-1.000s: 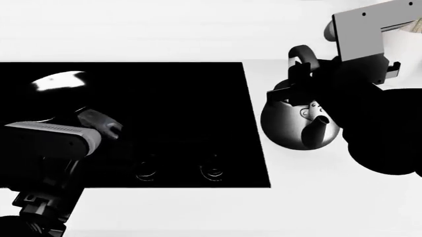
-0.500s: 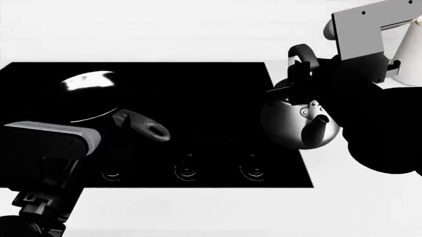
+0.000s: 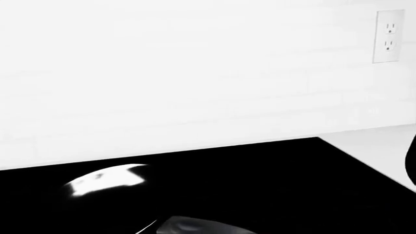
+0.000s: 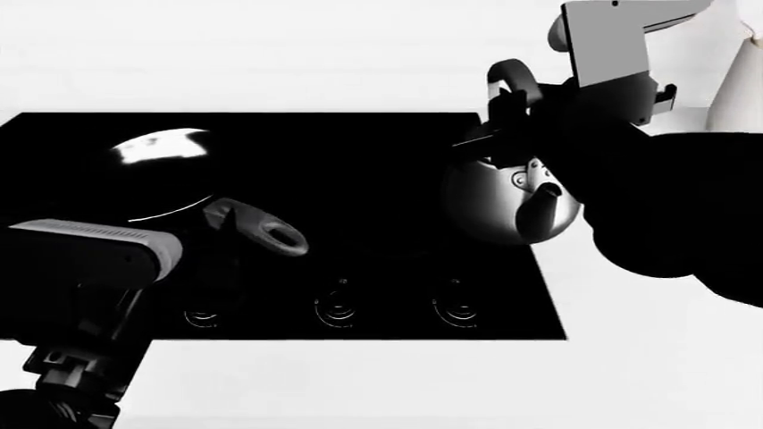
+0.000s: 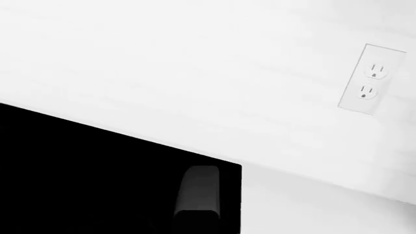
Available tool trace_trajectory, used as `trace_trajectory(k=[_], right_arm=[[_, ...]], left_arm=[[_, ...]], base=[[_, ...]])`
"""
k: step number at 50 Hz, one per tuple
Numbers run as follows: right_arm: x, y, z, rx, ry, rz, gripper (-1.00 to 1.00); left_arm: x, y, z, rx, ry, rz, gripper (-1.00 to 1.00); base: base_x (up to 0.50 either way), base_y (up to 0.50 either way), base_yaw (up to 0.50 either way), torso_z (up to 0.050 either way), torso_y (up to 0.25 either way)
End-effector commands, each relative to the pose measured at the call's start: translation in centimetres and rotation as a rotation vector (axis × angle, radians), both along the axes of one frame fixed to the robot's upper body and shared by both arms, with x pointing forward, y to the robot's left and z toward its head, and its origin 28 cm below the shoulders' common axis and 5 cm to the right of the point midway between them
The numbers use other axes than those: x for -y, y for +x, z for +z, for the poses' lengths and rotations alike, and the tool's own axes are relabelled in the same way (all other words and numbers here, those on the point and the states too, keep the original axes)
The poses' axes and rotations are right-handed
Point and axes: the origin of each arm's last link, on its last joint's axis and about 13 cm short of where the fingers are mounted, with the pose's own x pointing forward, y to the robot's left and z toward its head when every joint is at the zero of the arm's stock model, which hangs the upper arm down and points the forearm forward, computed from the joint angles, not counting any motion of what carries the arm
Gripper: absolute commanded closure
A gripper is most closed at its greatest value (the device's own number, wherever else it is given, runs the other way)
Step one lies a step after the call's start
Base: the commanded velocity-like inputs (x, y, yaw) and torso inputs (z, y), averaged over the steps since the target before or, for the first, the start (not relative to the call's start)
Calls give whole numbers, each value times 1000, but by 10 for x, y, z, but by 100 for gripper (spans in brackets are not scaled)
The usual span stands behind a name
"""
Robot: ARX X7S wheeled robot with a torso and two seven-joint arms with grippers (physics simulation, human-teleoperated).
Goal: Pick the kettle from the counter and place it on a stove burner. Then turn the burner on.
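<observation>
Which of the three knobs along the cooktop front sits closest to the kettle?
The rightmost knob. It lies just below the kettle; the middle knob and left knob are farther toward the frying pan's side.

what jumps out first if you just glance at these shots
The shiny steel kettle stands out most, held by its black handle in the right gripper over the right edge of the glossy black cooktop. Next comes the dark frying pan on the cooktop's left side, with its grey handle pointing towards the row of knobs. A white wall outlet shows in both wrist views.
</observation>
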Motion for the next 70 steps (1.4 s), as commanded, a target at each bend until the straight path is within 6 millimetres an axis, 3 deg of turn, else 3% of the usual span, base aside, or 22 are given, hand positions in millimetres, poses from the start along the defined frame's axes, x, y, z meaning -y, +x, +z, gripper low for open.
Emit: trace_trajectory(k=[1, 31, 49, 54, 70], right_arm=[[-12, 24, 18, 130, 17, 46, 100], [-43, 70, 6, 89, 55, 136, 100], [-52, 80, -18, -3, 72, 192, 100], [-53, 83, -15, 25, 131, 205, 100], [-54, 91, -44, -59, 105, 180, 100]], left_arm=[[-2, 0, -2, -1, -3, 6, -100], [-5, 2, -3, -7, -12, 9, -100], [-7, 2, -6, -9, -16, 21, -100], [-7, 2, -8, -15, -21, 20, -100], [-8, 3, -9, -19, -20, 22, -100]], base=[[0, 0, 0, 0, 0], [0, 0, 0, 1, 2], [0, 0, 0, 1, 2], [0, 0, 0, 0, 2], [0, 0, 0, 1, 3]])
